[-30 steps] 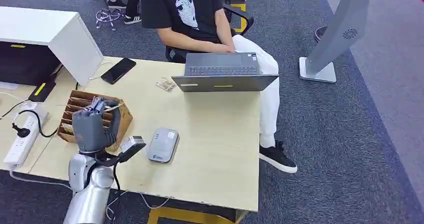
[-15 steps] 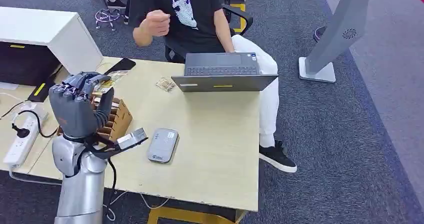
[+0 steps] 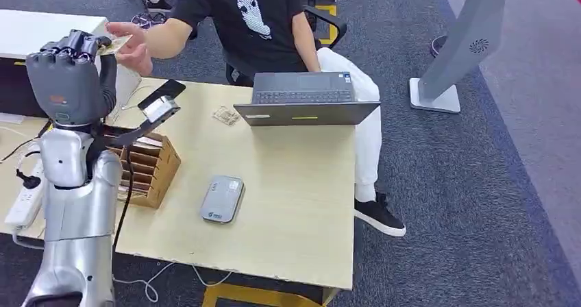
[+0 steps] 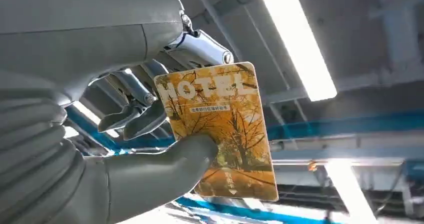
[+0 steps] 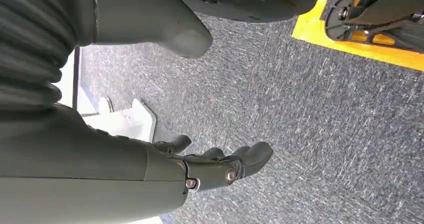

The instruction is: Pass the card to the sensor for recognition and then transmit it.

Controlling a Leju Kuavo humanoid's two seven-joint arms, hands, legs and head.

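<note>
The card (image 4: 220, 129), orange with autumn trees and the word HOTEL across one end, is pinched in the left hand (image 4: 125, 104) between the thick grey thumb and the darker fingers (image 4: 132, 116), its printed face turned toward the wrist camera. In the head view that left hand (image 3: 68, 74) is raised high above the worktop (image 3: 288, 204), and the card's edge (image 3: 116, 42) pokes out past the fingertips. A person's hand (image 3: 133, 46) reaches in just beside the card, close to touching it. Below the raised hand sits a brown slotted card box (image 3: 147, 166); farther out from it lie a grey sensor (image 3: 221, 199), a black phone (image 3: 164, 91) and an open laptop (image 3: 305, 101). The right hand (image 5: 220, 164) hangs over grey carpet (image 5: 310, 124), holding nothing, fingers loosely apart.
</note>
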